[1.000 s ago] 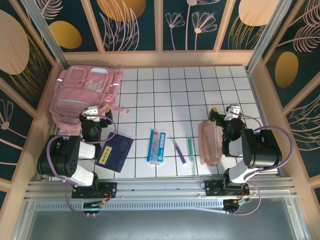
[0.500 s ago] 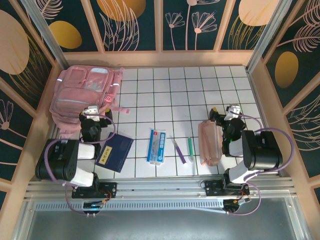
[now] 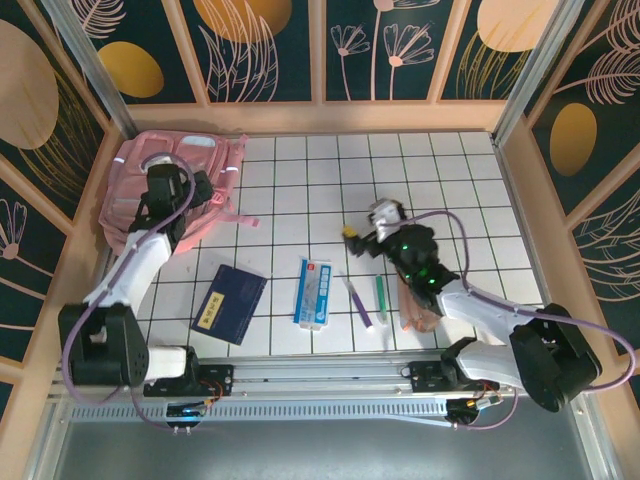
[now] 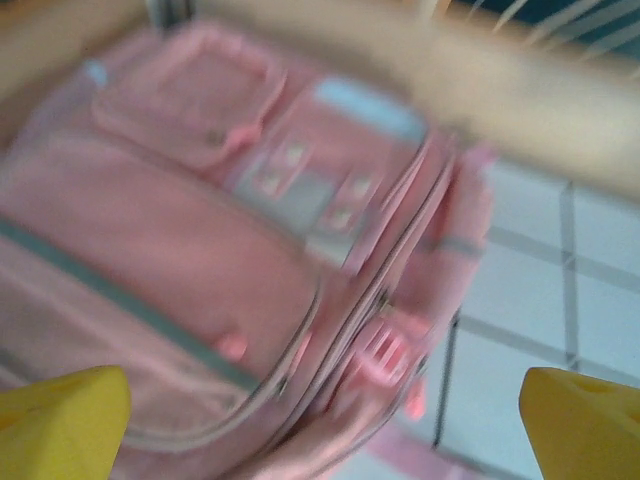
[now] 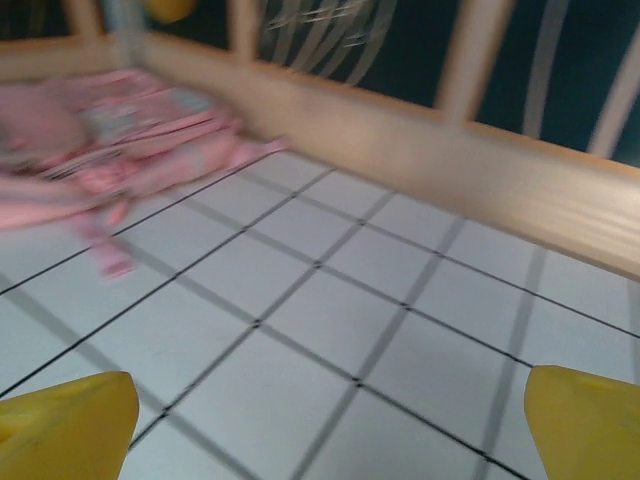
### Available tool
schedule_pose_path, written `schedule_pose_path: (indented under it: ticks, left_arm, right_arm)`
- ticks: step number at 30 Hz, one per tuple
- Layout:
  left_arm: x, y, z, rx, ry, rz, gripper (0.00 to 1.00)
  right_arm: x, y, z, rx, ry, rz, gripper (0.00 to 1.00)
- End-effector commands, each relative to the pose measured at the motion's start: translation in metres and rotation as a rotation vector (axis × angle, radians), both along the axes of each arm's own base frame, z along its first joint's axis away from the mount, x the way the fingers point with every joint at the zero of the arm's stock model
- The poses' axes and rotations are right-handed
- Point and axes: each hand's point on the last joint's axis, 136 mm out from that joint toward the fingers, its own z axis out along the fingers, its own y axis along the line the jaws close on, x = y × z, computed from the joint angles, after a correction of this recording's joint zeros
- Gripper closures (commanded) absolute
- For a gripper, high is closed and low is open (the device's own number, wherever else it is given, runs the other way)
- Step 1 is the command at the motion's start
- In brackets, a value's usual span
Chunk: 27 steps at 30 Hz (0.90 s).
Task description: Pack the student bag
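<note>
Pink fabric student bag [image 3: 125, 195] is lying flat in the table's far-left corner, up against the wall. Left gripper [image 4: 322, 425] hovers right over it, jaws spread wide, nothing held. Right gripper [image 5: 325, 420] hangs over mid-table tiles, also wide apart and empty. Navy notebook [image 3: 229, 304] sits near the front.

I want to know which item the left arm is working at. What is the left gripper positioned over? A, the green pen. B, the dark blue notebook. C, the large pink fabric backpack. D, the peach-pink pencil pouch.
C: the left wrist view shows the left gripper open, with the pockets and zip of the large pink fabric backpack right between its yellow fingertips.
</note>
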Motion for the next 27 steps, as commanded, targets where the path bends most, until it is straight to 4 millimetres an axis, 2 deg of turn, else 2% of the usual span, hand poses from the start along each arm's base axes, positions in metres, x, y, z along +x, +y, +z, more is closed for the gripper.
schedule_pose_path:
  ticks: [1,5,9,11,13,15,16,17,18,20,22,25,26,27]
  left_arm:
    - [-0.014,0.000,-0.047,0.045,0.258,-0.053,0.01]
    - [-0.003,-0.003,-0.088,0.114,0.403,-0.144,0.01]
    - [-0.008,0.006,-0.144,0.170,0.610,-0.158,0.01]
    - [-0.009,0.006,-0.158,0.183,0.644,-0.171,0.04]
    - [-0.009,0.008,-0.163,0.195,0.650,-0.173,0.08]
    - [-0.008,0.010,-0.167,0.220,0.664,-0.180,0.25]
    - [-0.006,0.011,-0.168,0.228,0.667,-0.182,0.38]
    - [-0.006,0.010,-0.169,0.229,0.678,-0.195,0.61]
    - [-0.004,0.006,-0.168,0.212,0.680,-0.212,0.79]
    - [0.000,-0.007,-0.156,0.151,0.648,-0.252,1.00]
    - [0.009,-0.026,-0.130,0.079,0.564,-0.295,1.00]
    - [0.028,-0.065,-0.068,0.021,0.375,-0.407,1.00]
    - [0.033,-0.081,-0.041,0.020,0.300,-0.453,1.00]
    - [0.037,-0.096,-0.025,0.010,0.250,-0.498,1.00]
  right_arm:
    - [-0.013,0.018,-0.018,-0.146,0.029,-0.003,0.01]
    - [-0.037,0.044,-0.024,-0.156,0.047,0.044,0.01]
    - [-0.048,0.050,-0.034,-0.191,0.078,0.049,0.01]
    - [-0.050,0.049,-0.038,-0.198,0.101,0.043,0.01]
    - [-0.053,0.049,-0.041,-0.191,0.131,0.040,0.01]
    - [-0.055,0.051,-0.042,-0.190,0.158,0.047,0.01]
    - [-0.056,0.051,-0.042,-0.193,0.163,0.048,0.01]
    - [-0.057,0.052,-0.041,-0.192,0.163,0.048,0.01]
    - [-0.056,0.051,-0.039,-0.187,0.161,0.039,0.01]
    - [-0.056,0.051,-0.031,-0.168,0.155,0.029,0.01]
    - [-0.053,0.048,-0.023,-0.149,0.143,0.009,0.01]
    - [-0.045,0.038,-0.007,-0.108,0.119,-0.070,0.01]
    - [-0.039,0.031,-0.002,-0.092,0.114,-0.123,0.01]
    - [-0.034,0.025,0.001,-0.077,0.112,-0.166,0.01]
